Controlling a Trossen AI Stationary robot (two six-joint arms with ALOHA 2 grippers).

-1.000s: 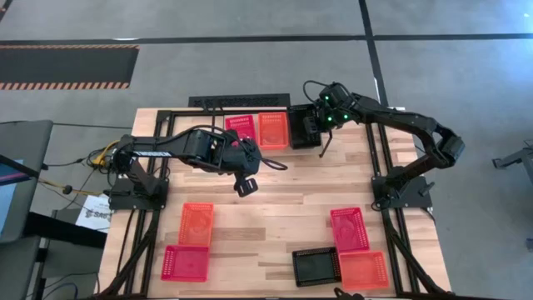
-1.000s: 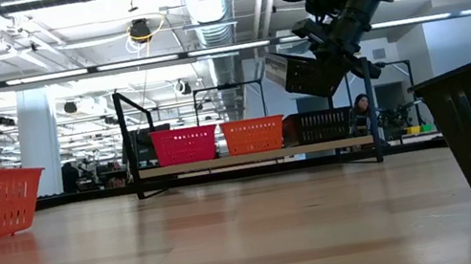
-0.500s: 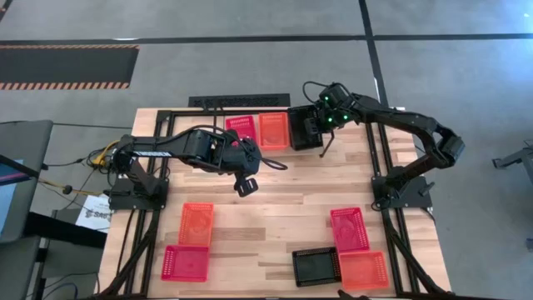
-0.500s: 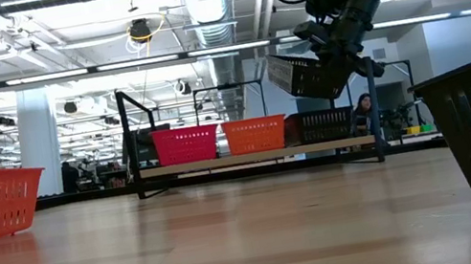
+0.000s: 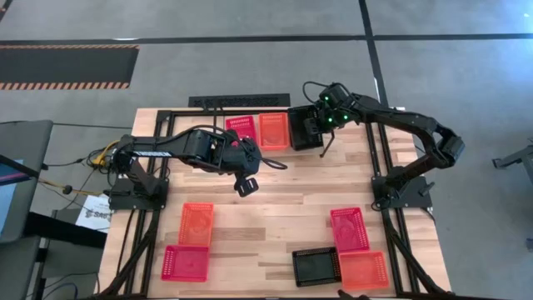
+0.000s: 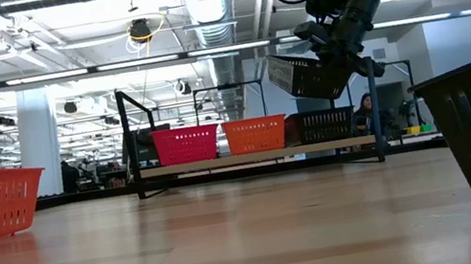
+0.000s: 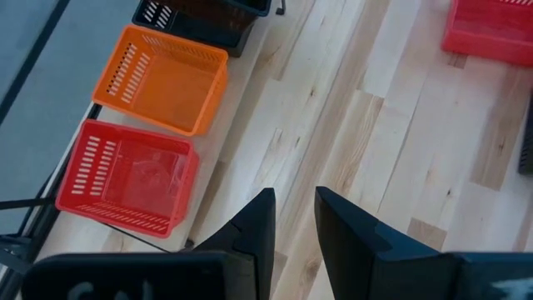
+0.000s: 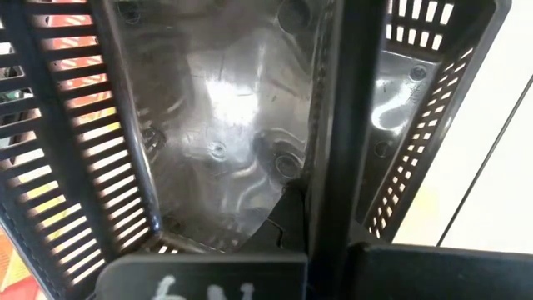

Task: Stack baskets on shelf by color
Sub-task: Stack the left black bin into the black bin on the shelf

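Black basket [image 6: 306, 77] clamped in right gripper [image 5: 321, 125], hanging over shelf [image 6: 255, 158]; red, orange, black already there. Five baskets left on table. Left gripper [image 5: 245, 187] part-open, empty.

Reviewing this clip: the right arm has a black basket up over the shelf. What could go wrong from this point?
The right gripper holds the black basket tilted in the air above the black basket already on the shelf; lowered at that angle, it may catch a rim instead of nesting. The orange basket sits right beside that spot and could get nudged.
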